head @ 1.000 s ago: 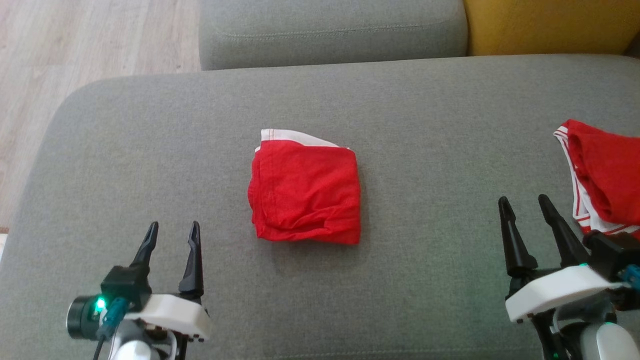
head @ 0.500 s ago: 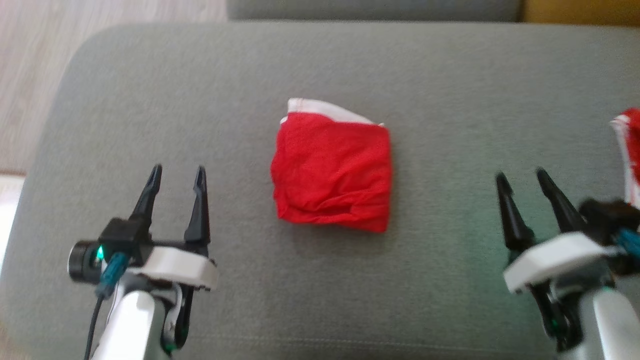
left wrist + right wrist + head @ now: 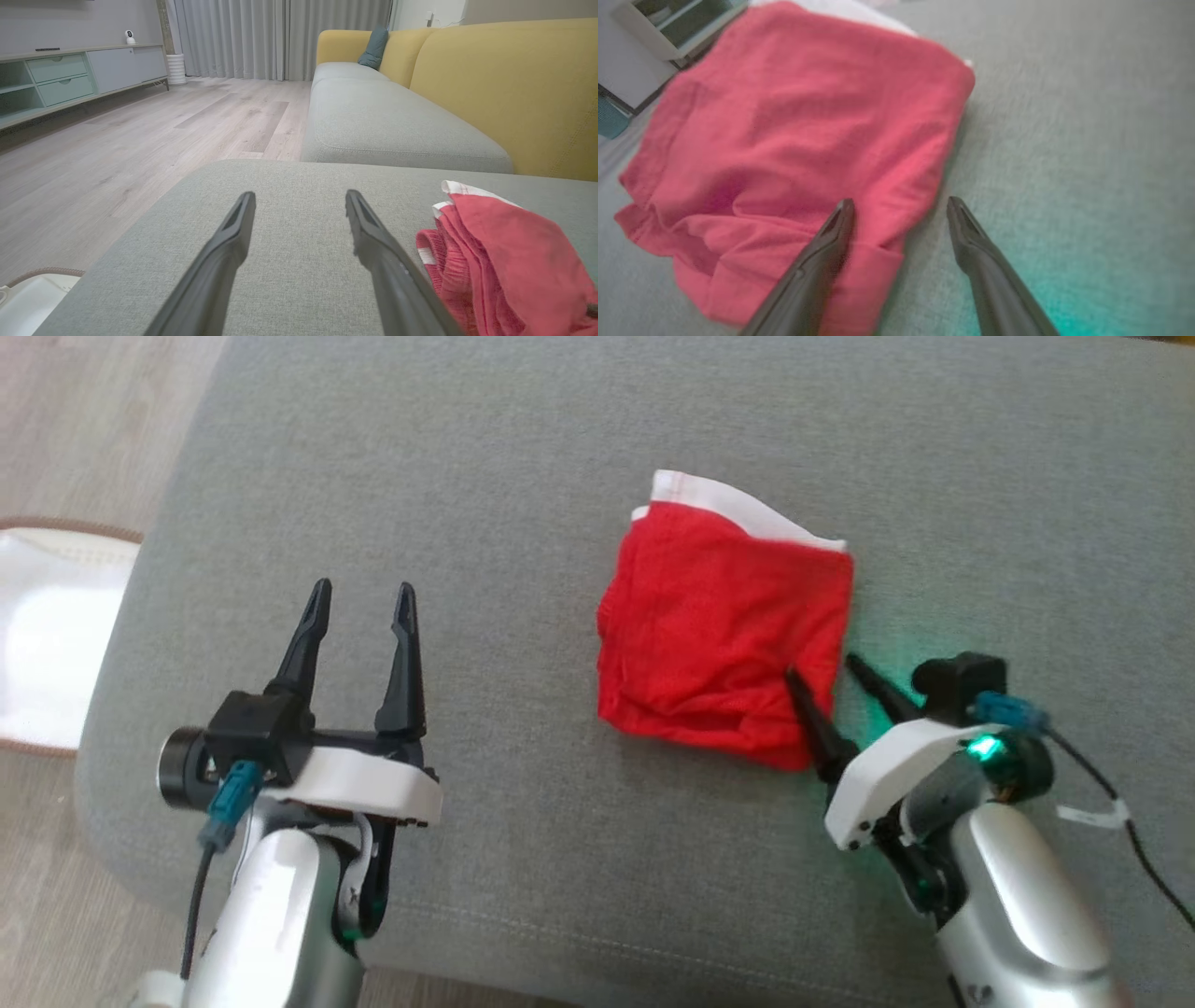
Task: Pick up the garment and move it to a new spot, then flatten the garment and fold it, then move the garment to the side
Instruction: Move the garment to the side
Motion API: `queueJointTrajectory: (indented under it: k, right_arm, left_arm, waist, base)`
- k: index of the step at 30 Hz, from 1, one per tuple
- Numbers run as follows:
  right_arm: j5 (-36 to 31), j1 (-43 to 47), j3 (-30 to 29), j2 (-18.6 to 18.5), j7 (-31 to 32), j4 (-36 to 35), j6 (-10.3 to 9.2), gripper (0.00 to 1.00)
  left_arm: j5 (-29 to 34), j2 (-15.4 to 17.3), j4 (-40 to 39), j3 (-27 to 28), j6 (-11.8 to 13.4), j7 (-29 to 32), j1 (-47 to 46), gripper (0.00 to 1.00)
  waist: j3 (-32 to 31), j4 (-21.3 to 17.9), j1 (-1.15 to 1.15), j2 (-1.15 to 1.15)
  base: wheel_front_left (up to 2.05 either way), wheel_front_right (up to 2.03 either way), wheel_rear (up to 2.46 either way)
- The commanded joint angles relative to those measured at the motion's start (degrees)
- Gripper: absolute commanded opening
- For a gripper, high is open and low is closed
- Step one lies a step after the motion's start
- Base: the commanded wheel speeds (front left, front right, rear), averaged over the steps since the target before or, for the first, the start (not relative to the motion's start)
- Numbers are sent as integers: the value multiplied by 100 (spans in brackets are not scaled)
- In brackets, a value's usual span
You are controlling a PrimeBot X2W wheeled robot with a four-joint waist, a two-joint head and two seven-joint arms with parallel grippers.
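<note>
A folded red garment (image 3: 724, 635) with a white band along its far edge lies on the grey sofa cushion (image 3: 523, 495). My right gripper (image 3: 822, 669) is open at the garment's near right corner, one finger over the red cloth and the other over bare cushion beside it. In the right wrist view the garment (image 3: 794, 140) spreads ahead and to the left of the right gripper (image 3: 896, 205), whose jaws straddle its right edge. My left gripper (image 3: 362, 597) stands open over bare cushion well to the left. In the left wrist view the garment (image 3: 509, 256) lies to the right of the left gripper (image 3: 299, 200).
A white object (image 3: 47, 635) sits on the wood floor past the cushion's left edge. In the left wrist view a further grey seat (image 3: 387, 121) with a yellow backrest (image 3: 504, 84) runs ahead, and a low cabinet (image 3: 70, 79) stands at the far left wall.
The head camera has swung down and left, so the scene shifted right. My right gripper has moved in to the garment's near right corner. The left gripper stays open over bare cushion.
</note>
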Motion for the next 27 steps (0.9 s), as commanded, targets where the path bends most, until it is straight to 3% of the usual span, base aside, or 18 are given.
queueJointTrajectory:
  k: [1,4,5,7,8,9,18,27]
  right_arm:
    - [35,-196,170,81,34,43,-5,100]
    - [47,-272,197,103,171,324,-5,100]
    - [44,-312,207,113,247,437,-5,85]
    - [39,-389,240,130,328,591,-5,35]
    - [23,-422,256,136,371,652,-5,4]
    - [-8,-457,274,140,379,681,-5,0]
    - [-276,-648,485,64,491,597,-5,0]
    - [-128,-565,958,-501,439,72,-5,0]
  left_arm:
    - [36,47,-219,207,-10,-69,-207,100]
    - [29,25,-241,232,-24,-69,-201,100]
    - [38,17,-250,238,-26,-69,-192,100]
    - [53,0,-262,245,-34,-69,-178,100]
    - [62,-6,-269,251,-37,-69,-174,100]
    - [71,-12,-273,258,-42,-69,-169,100]
    - [275,-8,-282,313,-87,-69,-146,100]
    - [391,107,-445,434,-140,-70,-89,100]
  waist:
    - [23,37,0,0]
    - [20,35,0,0]
    - [18,30,0,0]
    - [11,19,0,0]
    - [10,8,0,0]
    - [3,-4,0,0]
    - [-28,-330,0,0]
    - [-12,-1448,0,0]
  base:
    - [0,0,0]
    - [0,0,0]
    - [0,0,0]
    - [0,0,0]
    - [0,0,0]
    - [0,0,0]
    - [0,0,0]
    - [0,0,0]
